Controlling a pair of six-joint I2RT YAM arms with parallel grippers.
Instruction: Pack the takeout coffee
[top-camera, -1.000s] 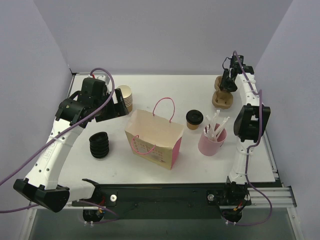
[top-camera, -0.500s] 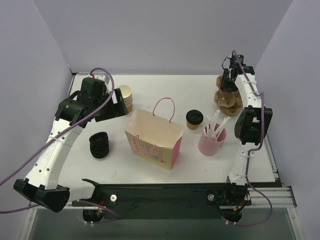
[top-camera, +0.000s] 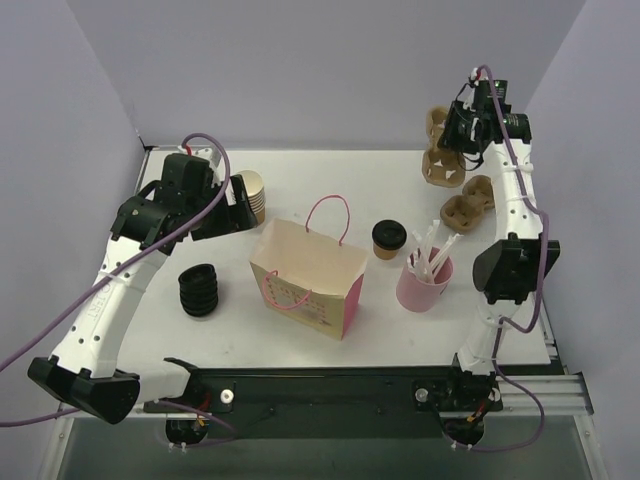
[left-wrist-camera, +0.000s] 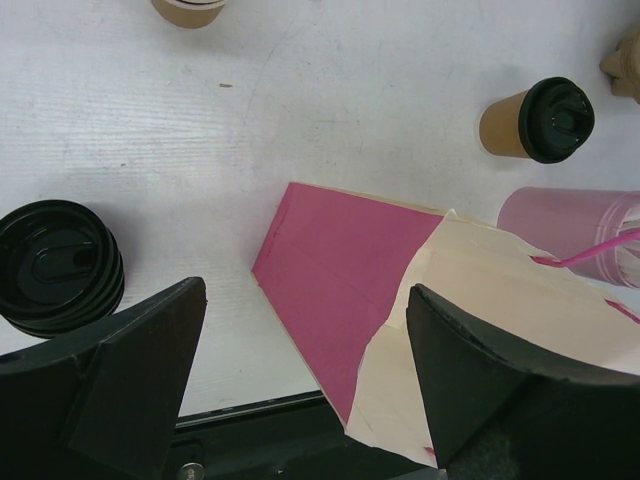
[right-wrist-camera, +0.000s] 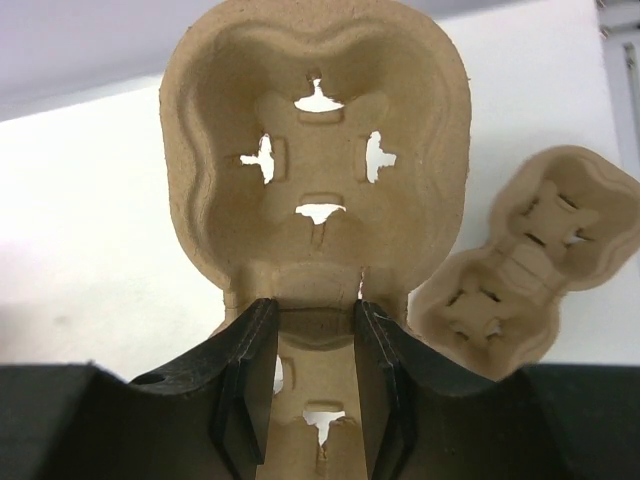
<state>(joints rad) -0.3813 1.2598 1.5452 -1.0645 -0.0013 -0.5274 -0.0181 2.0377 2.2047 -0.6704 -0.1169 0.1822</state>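
Takeout coffee (top-camera: 388, 238) stands upright on the counter (top-camera: 330, 180), black lid on, just right of the paper bag (top-camera: 308, 275) and just behind-left of the pink cup (top-camera: 423, 283) with white straws. It is not inside the bag, and no pincer touches it. In the left wrist view the coffee (left-wrist-camera: 535, 119) sits upper right, apart from the bag (left-wrist-camera: 340, 290).

The bag stands open mid-counter, with pink side panels and pink handles.

Left pincer (top-camera: 237, 205) is released, fingers spread wide with nothing between them. It hangs over the left rear of the counter beside the stack of lidless cups (top-camera: 252, 196). The left wrist view looks down past the pincer (left-wrist-camera: 300, 340) onto the bag, with the stack of black lids (left-wrist-camera: 55, 265) at the left. In the top view the lids (top-camera: 199, 290) sit left of the bag.

Right pincer (top-camera: 462, 130) is at the far right rear, clenched on a pulp cup carrier (top-camera: 437, 150) that is raised off the counter. In the right wrist view the pincer (right-wrist-camera: 315, 350) has both fingers pinching the narrow waist of the carrier (right-wrist-camera: 315, 150). A second carrier (top-camera: 468, 208) lies flat on the counter below it, also seen in the right wrist view (right-wrist-camera: 520, 260).
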